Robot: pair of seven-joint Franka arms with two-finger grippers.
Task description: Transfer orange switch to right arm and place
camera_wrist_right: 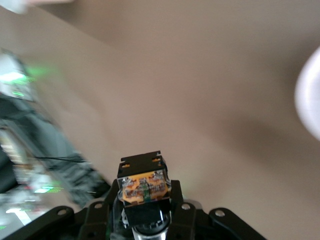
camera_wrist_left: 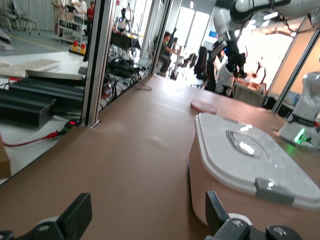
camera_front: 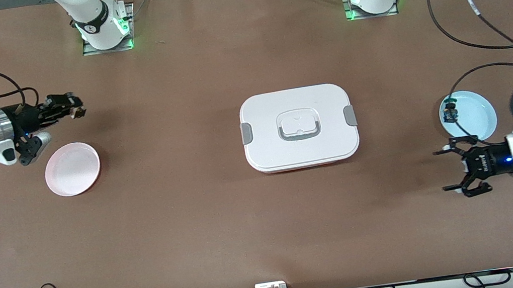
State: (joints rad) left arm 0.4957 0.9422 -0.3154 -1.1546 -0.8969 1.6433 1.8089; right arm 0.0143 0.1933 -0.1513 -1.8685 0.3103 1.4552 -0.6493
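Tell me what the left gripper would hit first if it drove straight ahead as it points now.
Probably nothing soon: the left gripper, open, points along bare table, passing just nearer the front camera than the white box; height is unclear.

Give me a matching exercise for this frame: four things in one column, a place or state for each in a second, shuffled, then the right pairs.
Things:
1. orange switch
2. pink plate
3. blue plate
4. left gripper

States:
A. bare, toward the right arm's end
B. open, holding nothing
C. clamped in the right gripper
D. carries a small black part

Pairs: 1-C, 2-A, 3-D, 4-B
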